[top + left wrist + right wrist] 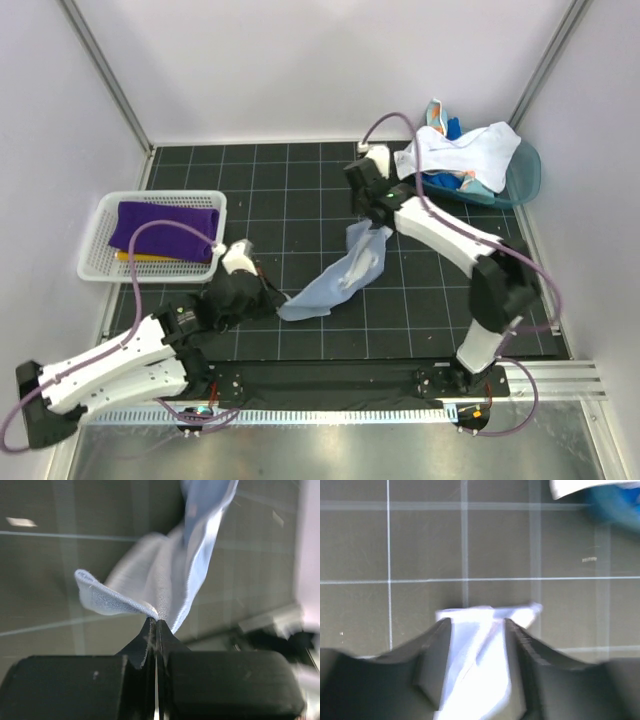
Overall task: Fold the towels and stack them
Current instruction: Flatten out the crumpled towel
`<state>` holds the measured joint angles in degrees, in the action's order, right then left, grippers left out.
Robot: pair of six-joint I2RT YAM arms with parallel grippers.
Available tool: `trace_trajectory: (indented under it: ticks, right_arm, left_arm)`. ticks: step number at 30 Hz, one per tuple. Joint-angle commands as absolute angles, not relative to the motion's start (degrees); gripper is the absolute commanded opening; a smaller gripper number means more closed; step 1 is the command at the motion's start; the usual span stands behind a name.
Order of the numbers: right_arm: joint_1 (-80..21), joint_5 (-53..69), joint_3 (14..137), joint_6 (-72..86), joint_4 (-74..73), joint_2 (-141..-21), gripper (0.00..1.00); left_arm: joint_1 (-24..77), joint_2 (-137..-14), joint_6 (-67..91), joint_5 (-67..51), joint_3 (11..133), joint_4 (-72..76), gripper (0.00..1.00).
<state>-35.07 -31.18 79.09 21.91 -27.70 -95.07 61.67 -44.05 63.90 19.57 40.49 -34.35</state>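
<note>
Above the grid mat (250,180) | pale blue towel (345,268) sags between both arms | left gripper (155,626) pinched tight on one corner | right gripper (476,627) opening at the far end | advice: draw corners apart evenly, lay flat before folding.

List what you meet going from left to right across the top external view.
white mesh basket → left gripper → pale blue towel → right gripper → teal tub
</note>
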Motion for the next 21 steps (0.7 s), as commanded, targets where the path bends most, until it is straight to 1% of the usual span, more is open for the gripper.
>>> trace_trajectory:
  ticks: [1, 2, 3, 5, 6, 8, 12, 15, 18, 21]
  right_arm:
    - [-34.98, -24.8, 82.17, 21.7, -21.46, -102.2, 0.56]
    - [-34.98, -23.65, 82.61, 22.06, -20.75, -103.17, 0.65]
    - [-34.98, -22.95, 83.14, 22.93, -20.05, -104.23, 0.69]
    - [-34.98, -22.5, 82.88, 23.99, -20.04, -103.89, 0.75]
    - [-34.98, -22.76, 80.97, 25.39, -19.26, -102.23, 0.76]
    - [-34.98, -23.81, 77.71, 26.54, -17.85, -99.86, 0.77]
    - [-34.72, -29.43, 67.17, 29.79, -15.83, -93.97, 0.77]
    - [-33.14, -29.53, 60.32, 32.07, -13.63, -89.83, 0.76]
    - [-30.59, -28.39, 56.96, 32.7, -12.57, -89.3, 0.75]
    - [-29.09, -27.6, 56.25, 32.78, -12.04, -91.31, 0.72]
  left_arm:
    - [50.65, -41.84, 64.78, 19.1, 34.03, -35.78, 0.0]
    - [48.1, -41.31, 64.43, 17.94, 32.36, -35.25, 0.0]
    - [43.29, -40.87, 63.12, 16.1, 31.13, -34.64, 0.0]
    - [39.57, -40.08, 62.23, 11.44, 28.31, -34.01, 0.0]
    - [37.2, -39.82, 61.97, 10.56, 27.52, -34.01, 0.0]
    - [36.04, -38.76, 62.14, 9.58, 25.67, -34.28, 0.0]
    - [35.33, -36.22, 63.37, 11.07, 24.7, -36.99, 0.0]
    - [35.16, -33.23, 64.6, 12.92, 25.4, -41.39, 0.0]
    - [35.16, -29.36, 66.35, 14.23, 26.89, -46.66, 0.0]
    - [35.16, -26.29, 67.5, 12.58, 26.2, -47.82, 0.0]
